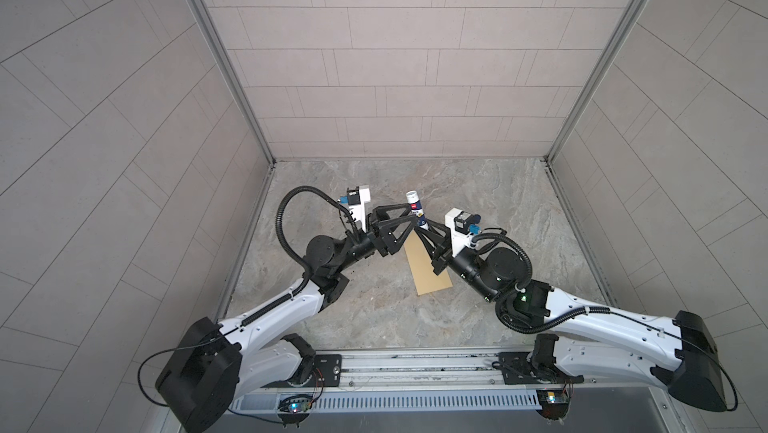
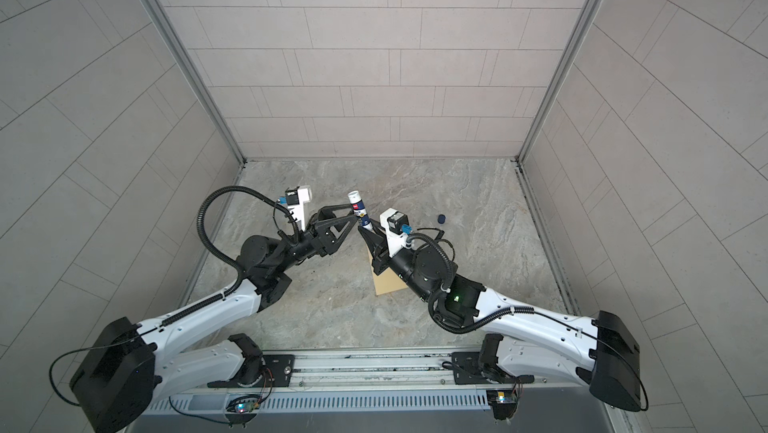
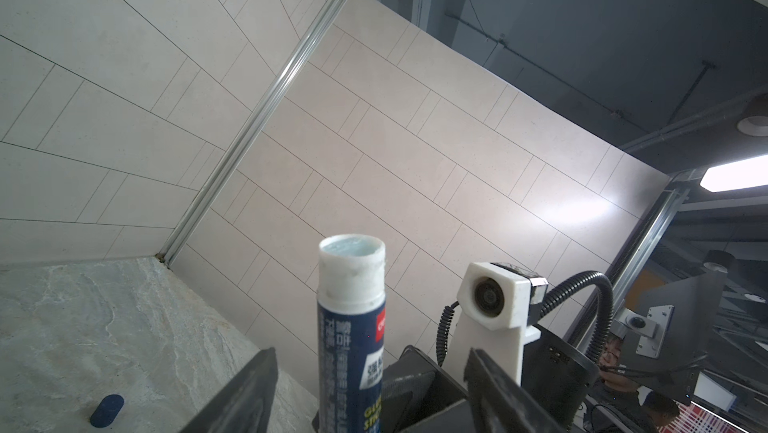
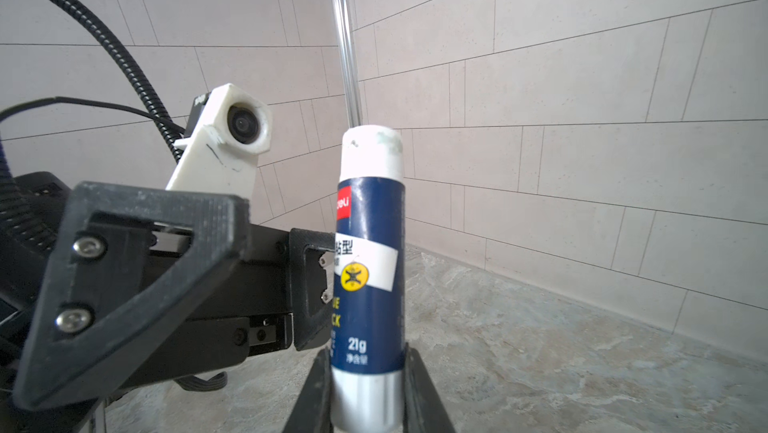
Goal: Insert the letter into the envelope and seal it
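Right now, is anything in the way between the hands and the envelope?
Nothing visible lies on the envelope, though the arms hide its far end. But the right hand is full: it grips an uncapped glue stick.

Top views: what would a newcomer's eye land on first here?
The uncapped glue stick, held upright above the middle of the table in the shut right gripper. The left gripper is open around the stick, and the envelope lies flat just beneath them. A small blue cap lies apart, toward the right.
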Available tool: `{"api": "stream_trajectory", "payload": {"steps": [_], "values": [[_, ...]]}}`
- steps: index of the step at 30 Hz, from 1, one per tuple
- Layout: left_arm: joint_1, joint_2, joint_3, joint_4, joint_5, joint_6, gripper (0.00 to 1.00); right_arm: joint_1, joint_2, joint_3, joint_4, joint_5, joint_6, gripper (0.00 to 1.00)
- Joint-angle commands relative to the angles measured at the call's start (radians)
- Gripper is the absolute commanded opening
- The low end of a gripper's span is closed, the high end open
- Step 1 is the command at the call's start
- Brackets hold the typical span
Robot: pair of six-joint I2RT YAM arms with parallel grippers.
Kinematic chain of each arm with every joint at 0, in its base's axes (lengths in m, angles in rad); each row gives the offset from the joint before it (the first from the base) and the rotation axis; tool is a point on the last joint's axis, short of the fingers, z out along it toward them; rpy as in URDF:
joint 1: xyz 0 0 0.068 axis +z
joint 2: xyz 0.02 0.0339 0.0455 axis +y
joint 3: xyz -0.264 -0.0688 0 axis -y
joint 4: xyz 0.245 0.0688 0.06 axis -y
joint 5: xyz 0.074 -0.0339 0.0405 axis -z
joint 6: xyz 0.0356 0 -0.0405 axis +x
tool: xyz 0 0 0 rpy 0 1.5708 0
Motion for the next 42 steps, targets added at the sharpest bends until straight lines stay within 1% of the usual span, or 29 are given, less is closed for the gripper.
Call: {"api": "stream_trajectory", "payload": {"steps": [1, 4, 16, 20, 26, 27, 29, 31, 32, 34, 36, 37, 40, 42], "values": [[-0.006, -0.018, 0.034, 0.046, 0.019, 0.021, 0.74, -0.003, 0.005, 0.017, 0.037, -0.048, 0.029, 0.00], [-0.006, -0.024, 0.036, 0.041, 0.014, 0.024, 0.70, -0.004, 0.015, 0.019, 0.037, -0.063, 0.038, 0.00], [-0.006, -0.024, 0.044, -0.017, 0.000, 0.048, 0.41, -0.004, 0.026, 0.025, 0.045, -0.088, 0.051, 0.00], [-0.006, -0.027, 0.045, -0.041, -0.007, 0.061, 0.27, -0.003, 0.033, 0.030, 0.041, -0.101, 0.050, 0.00], [-0.007, -0.044, 0.041, -0.106, -0.037, 0.088, 0.02, -0.004, 0.039, 0.044, 0.011, -0.089, 0.028, 0.00], [-0.008, -0.048, 0.041, -0.124, -0.046, 0.095, 0.00, -0.004, 0.040, 0.051, -0.005, -0.072, 0.020, 0.00], [-0.007, -0.061, 0.041, -0.167, -0.073, 0.106, 0.00, -0.004, 0.048, 0.075, -0.053, -0.039, -0.020, 0.00], [-0.009, -0.073, 0.041, -0.221, -0.106, 0.121, 0.00, 0.004, 0.064, 0.109, -0.116, 0.008, -0.071, 0.00], [-0.012, -0.081, 0.041, -0.246, -0.124, 0.129, 0.00, 0.013, 0.075, 0.124, -0.141, 0.051, -0.100, 0.00], [-0.016, -0.095, 0.042, -0.293, -0.162, 0.135, 0.00, 0.052, 0.104, 0.151, -0.167, 0.176, -0.180, 0.00], [-0.021, -0.106, 0.044, -0.344, -0.207, 0.135, 0.00, 0.116, 0.156, 0.189, -0.172, 0.338, -0.307, 0.00], [-0.022, -0.109, 0.044, -0.361, -0.222, 0.158, 0.00, 0.146, 0.185, 0.209, -0.166, 0.413, -0.370, 0.00], [-0.026, -0.109, 0.047, -0.385, -0.248, 0.163, 0.00, 0.240, 0.311, 0.259, -0.065, 0.637, -0.604, 0.00], [-0.026, -0.109, 0.048, -0.400, -0.262, 0.161, 0.00, 0.277, 0.389, 0.278, 0.041, 0.739, -0.721, 0.00]]}}
